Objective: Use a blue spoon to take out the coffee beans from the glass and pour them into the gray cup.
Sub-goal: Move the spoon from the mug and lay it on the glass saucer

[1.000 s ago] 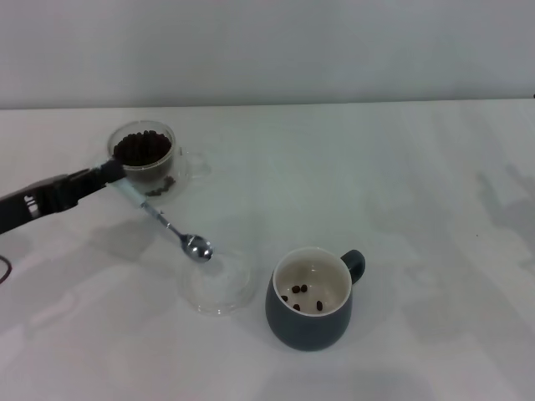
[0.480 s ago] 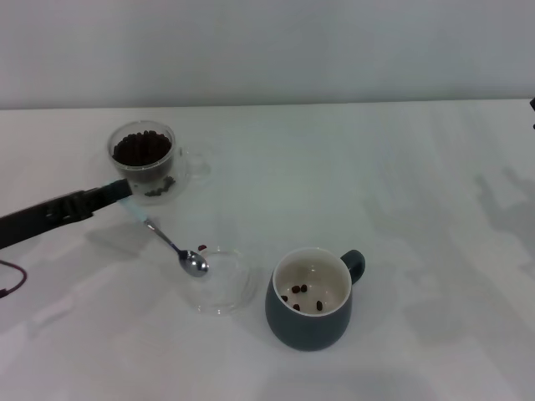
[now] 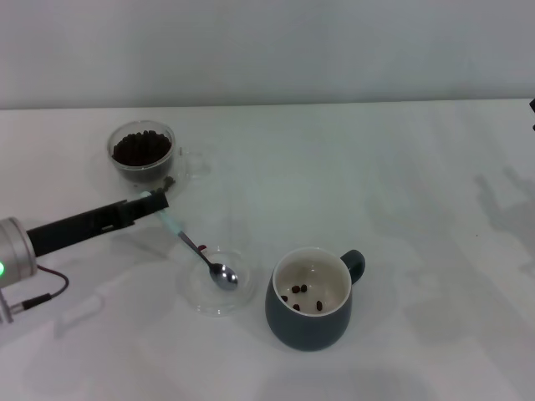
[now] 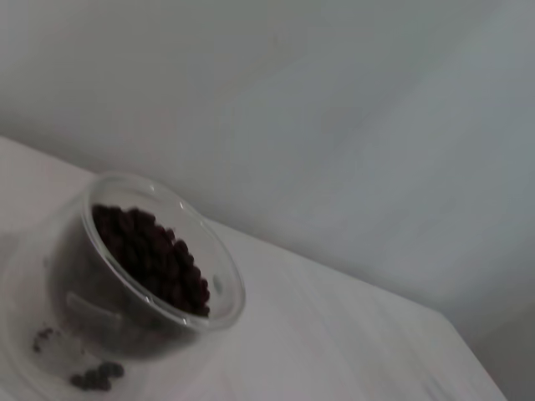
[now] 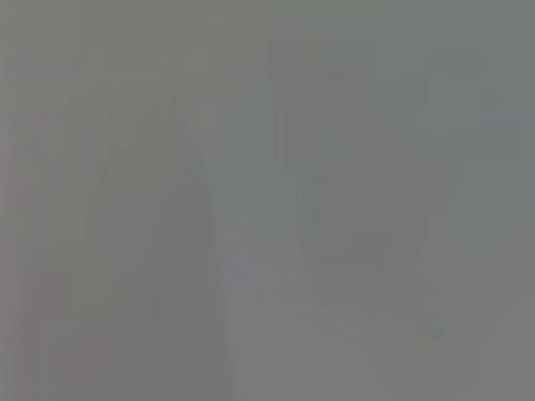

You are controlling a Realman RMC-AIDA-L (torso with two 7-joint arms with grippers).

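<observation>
The glass (image 3: 144,155) stands at the back left, heaped with coffee beans (image 3: 142,148); it also shows in the left wrist view (image 4: 150,276), with a few loose beans (image 4: 92,378) beside it. My left gripper (image 3: 155,201) is shut on the pale handle of the blue spoon (image 3: 194,248), just in front of the glass. The spoon slopes down to the right and its metal bowl sits over the flat clear dish (image 3: 203,302); I see no beans in it. The gray cup (image 3: 311,299) stands to the right of the dish with a few beans inside. My right gripper is out of view.
The white table (image 3: 418,192) reaches back to a pale wall. A few loose beans (image 3: 170,180) lie at the foot of the glass. The left arm stretches in from the left edge. The right wrist view shows only a blank grey surface.
My left gripper has moved right and toward the front, away from the glass. The spoon's bowl has gone from the dish's left rim to over its middle.
</observation>
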